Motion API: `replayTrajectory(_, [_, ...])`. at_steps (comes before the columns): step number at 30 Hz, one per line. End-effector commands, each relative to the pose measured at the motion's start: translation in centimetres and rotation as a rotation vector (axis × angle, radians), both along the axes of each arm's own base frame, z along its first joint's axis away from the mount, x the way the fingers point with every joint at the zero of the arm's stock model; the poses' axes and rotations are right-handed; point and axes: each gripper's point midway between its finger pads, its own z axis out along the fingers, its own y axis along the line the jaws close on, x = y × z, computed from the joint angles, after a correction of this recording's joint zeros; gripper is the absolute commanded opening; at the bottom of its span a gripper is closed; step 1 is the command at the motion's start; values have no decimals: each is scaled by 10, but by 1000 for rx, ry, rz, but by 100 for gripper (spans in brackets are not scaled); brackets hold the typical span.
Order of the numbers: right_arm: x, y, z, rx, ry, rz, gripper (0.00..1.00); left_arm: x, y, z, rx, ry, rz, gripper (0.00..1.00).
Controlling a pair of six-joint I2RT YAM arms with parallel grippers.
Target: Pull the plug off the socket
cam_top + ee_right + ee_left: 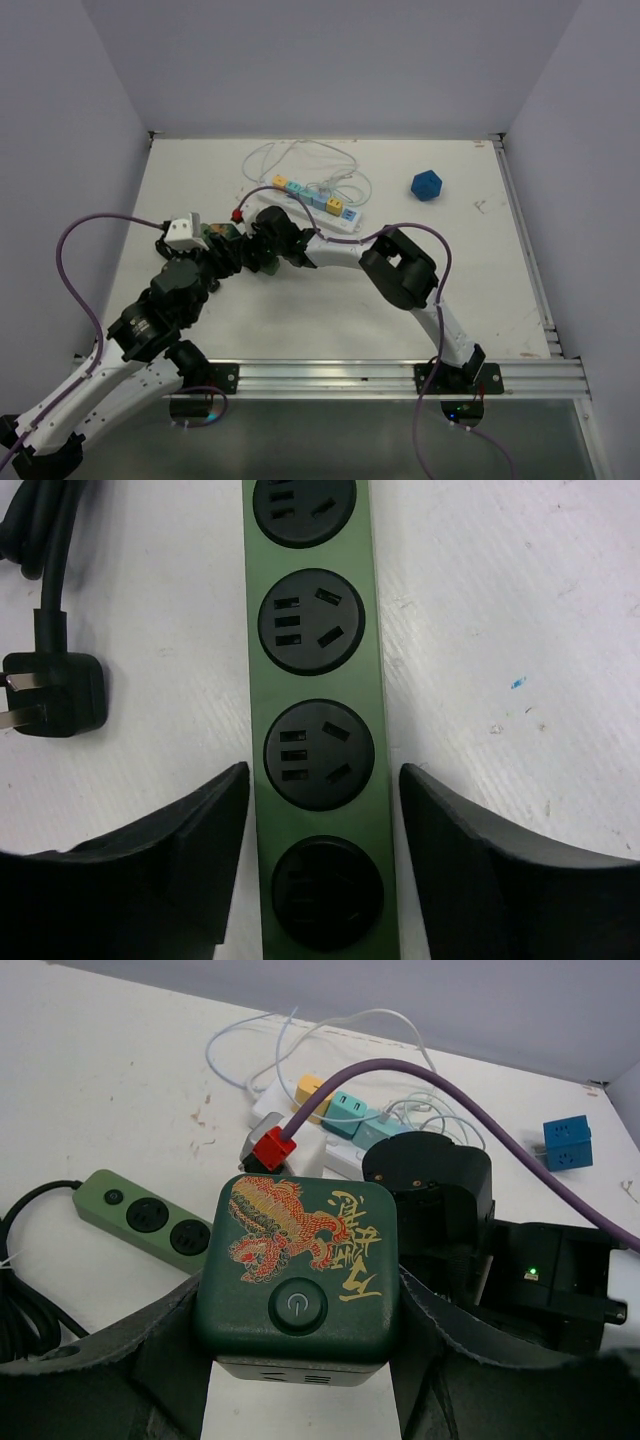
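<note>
Plug cube (296,1260), green, sits clenched in the left fingers (150,1360) toward the worktop's (520,630) left edge, clear of the green socket strip (312,680). We judge it rigid, smooth-sided, light; its side faces suit a hold. Right fingers (480,880) straddle the strip, released.

A white table (180,170), scuffed and specked, carries everything. Seen from its middle in the top view, a white strip (345,221) studded with yellow and blue adapters lies toward 12 o'clock, slanting from 10 to 4. Loose white cables (300,155) coil just beyond it. A blue block (427,185) sits toward 2 o'clock, well apart. In the right wrist view a green strip (312,680) lies flat, running 12 to 6. A black plug (55,695) and its cord (40,540) lie at the green strip's 9 o'clock, not touching it.
</note>
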Motion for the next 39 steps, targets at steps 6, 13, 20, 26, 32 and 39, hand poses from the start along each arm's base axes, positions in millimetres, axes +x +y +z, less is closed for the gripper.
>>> replayTrajectory(6, [-1,-10,30,-6,-47,-14,99,-5,6,28,-70,-32,17,0])
replayTrajectory(13, [-19,-49,91,87,-73,-28,99,-5,-7,52,-101,-78,-52,1])
replayTrajectory(20, [-48,-146,122,97,-60,-226,99,22,-65,40,-39,-39,-219,1])
replayTrajectory(26, [-45,-299,134,13,-94,-753,99,48,-143,38,-128,-61,-429,0])
replayTrajectory(32, [-64,-413,138,86,-92,-1089,99,70,-231,25,-174,-42,-605,2])
replayTrajectory(39, [-94,-468,155,163,-170,-1273,99,95,-352,-16,-221,45,-794,10])
